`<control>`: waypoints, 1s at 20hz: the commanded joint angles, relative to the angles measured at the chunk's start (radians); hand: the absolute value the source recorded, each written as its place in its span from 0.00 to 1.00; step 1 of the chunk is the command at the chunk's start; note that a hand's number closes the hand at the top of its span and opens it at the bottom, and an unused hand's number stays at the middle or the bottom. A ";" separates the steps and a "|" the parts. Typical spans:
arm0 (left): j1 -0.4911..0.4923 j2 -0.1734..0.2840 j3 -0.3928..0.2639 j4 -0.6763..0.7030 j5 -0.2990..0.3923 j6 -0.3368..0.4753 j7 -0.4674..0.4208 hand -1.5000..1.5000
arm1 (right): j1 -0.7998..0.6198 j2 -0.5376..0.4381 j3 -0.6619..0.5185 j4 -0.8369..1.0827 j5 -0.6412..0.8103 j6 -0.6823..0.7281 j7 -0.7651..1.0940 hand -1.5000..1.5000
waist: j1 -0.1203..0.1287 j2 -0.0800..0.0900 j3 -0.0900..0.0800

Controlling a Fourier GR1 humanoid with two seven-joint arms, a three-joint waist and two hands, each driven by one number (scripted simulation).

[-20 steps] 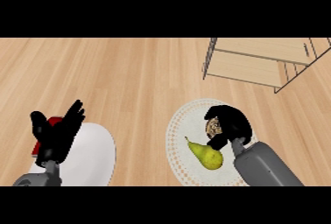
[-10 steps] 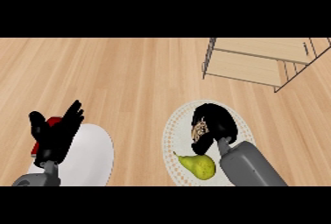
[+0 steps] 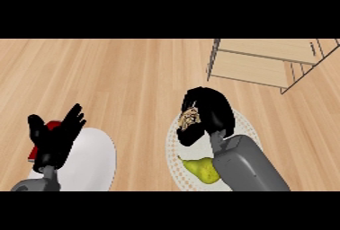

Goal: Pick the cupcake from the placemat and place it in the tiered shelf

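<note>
Right robot hand (image 3: pixel 207 112) is curled round the cupcake (image 3: pixel 190 119): fingers wrap over the top, only a tan speckled patch shows on its left side. It sits above the upper edge of the round white placemat (image 3: pixel 174 148), so the cupcake looks lifted off it, though contact is hidden by the robot hand. The wrap-over grasp makes sense for carrying it up and right to the tiered shelf (image 3: pixel 266 63), which is well apart at the top right. A pear (image 3: pixel 201 168) lies on the placemat beside the forearm.

Left robot hand (image 3: pixel 56 134) rests released, fingers up, over a white plate (image 3: pixel 93 157) on the counter (image 3: pixel 119 76), red object (image 3: pixel 36 152) behind it.

Versus a second ago: right robot hand has moved up toward the shelf with the cupcake; the pear has shifted slightly; left unchanged.
</note>
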 commanded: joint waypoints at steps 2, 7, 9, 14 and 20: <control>0.034 0.008 0.008 0.014 0.010 -0.021 0.015 0.50 | -0.081 -0.005 -0.013 -0.226 0.093 0.007 0.149 1.00 | -0.007 0.000 -0.008; 0.008 -0.012 0.013 0.056 -0.010 0.018 0.025 0.50 | -0.191 -0.042 -0.081 -0.430 0.160 0.116 0.334 1.00 | -0.019 0.000 -0.008; 0.049 0.011 0.019 0.002 0.011 -0.019 0.023 0.50 | -0.291 -0.030 -0.117 -0.482 0.158 0.225 0.446 1.00 | -0.009 -0.003 -0.008; 0.024 -0.026 -0.013 -0.018 -0.014 0.016 0.059 0.50 | -0.446 -0.095 -0.308 -0.426 0.090 0.317 0.443 1.00 | 0.003 0.003 -0.008; 0.018 -0.034 -0.021 0.030 -0.043 0.013 0.017 0.50 | -0.588 -0.178 -0.472 -0.312 0.017 0.352 0.412 1.00 | 0.001 0.007 -0.008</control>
